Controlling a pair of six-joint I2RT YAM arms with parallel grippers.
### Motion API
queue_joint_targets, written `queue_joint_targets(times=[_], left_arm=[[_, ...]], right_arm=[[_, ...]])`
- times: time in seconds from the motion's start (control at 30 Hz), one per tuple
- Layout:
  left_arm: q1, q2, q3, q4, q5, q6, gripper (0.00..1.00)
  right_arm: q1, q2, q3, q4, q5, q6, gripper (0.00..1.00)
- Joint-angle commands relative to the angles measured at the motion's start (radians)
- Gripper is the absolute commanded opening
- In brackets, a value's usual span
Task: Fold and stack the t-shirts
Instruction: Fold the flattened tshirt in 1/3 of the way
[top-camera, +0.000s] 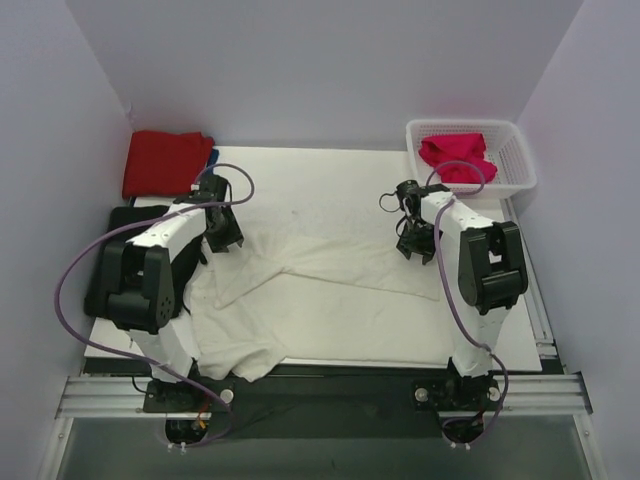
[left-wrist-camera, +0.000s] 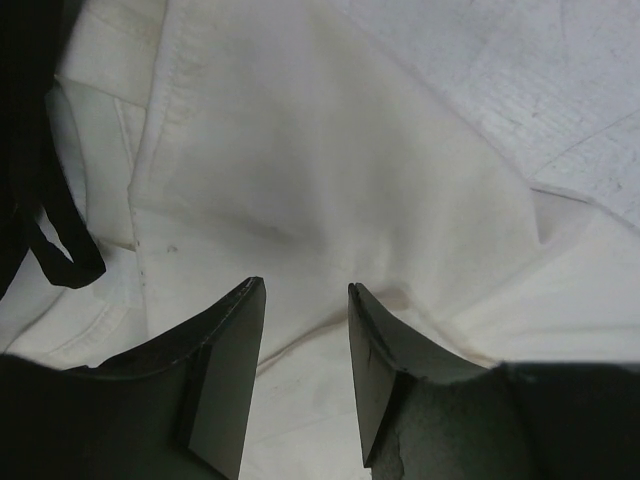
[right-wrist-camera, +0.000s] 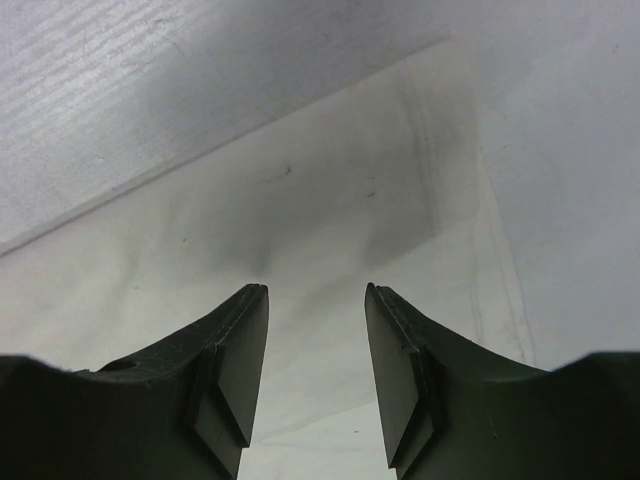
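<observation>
**Top external view:** A cream-white t-shirt (top-camera: 330, 285) lies spread over the middle of the white table (top-camera: 320, 170). Its left part is bunched into folds at the near edge, beside the left arm's base. The left gripper (top-camera: 224, 242) is down at the shirt's upper left edge, and the right gripper (top-camera: 414, 248) is at its upper right edge. From this height I cannot tell how far apart either pair of fingers is.

A folded red t-shirt (top-camera: 165, 162) lies in the far left corner, with a sliver of blue cloth (top-camera: 211, 158) just beside it. A magenta-pink t-shirt (top-camera: 457, 157) lies crumpled in the white basket (top-camera: 520, 150) at the far right corner. A black pad (top-camera: 112, 262) lies under the left arm.

**Left wrist view:** The left gripper (left-wrist-camera: 305, 290) has its 2 fingers (left-wrist-camera: 225, 370) spread, with nothing between them. It hangs low over the cream-white t-shirt (left-wrist-camera: 330, 170), whose seams and folds fill most of the view. Bare table (left-wrist-camera: 570, 80) shows at the upper right. A black strap (left-wrist-camera: 55, 240) loops in from the left.

**Right wrist view:** The right gripper (right-wrist-camera: 315, 290) is also spread, with nothing pinched. Flat cloth of the cream-white t-shirt (right-wrist-camera: 330, 200) lies beneath it. A stitched hem runs along its right side, and the table (right-wrist-camera: 120, 80) shows at the upper left.
</observation>
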Motion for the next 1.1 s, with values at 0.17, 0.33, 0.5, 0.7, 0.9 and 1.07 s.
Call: queue_joint_targets(times=[0.17,0.33,0.5,0.7,0.9,1.07], left_arm=[[-0.004,0.125,0.151,-0.143,-0.047,-0.012,0.48],[-0.004,0.198,0.223,-0.206,-0.065,-0.026,0.47],[-0.004,0.284,0.306,-0.235,-0.073,-0.028,0.46],[-0.004,0.427,0.505,-0.287,-0.063,-0.031,0.46],[-0.004,0.574,0.74,-0.364,-0.06,-0.031,0.46],[-0.002,0.672,0.898,-0.41,-0.057,-0.032,0.46]], right_arm=[[-0.038,0.085,0.102,-0.055,-0.027,-0.007,0.44],[-0.055,0.151,0.183,-0.081,-0.031,-0.011,0.43],[-0.056,0.203,0.254,-0.098,-0.03,-0.019,0.43],[-0.062,0.281,0.375,-0.124,-0.031,-0.037,0.43],[-0.085,0.372,0.523,-0.185,-0.025,-0.051,0.43],[-0.101,0.434,0.653,-0.21,-0.019,-0.063,0.44]])
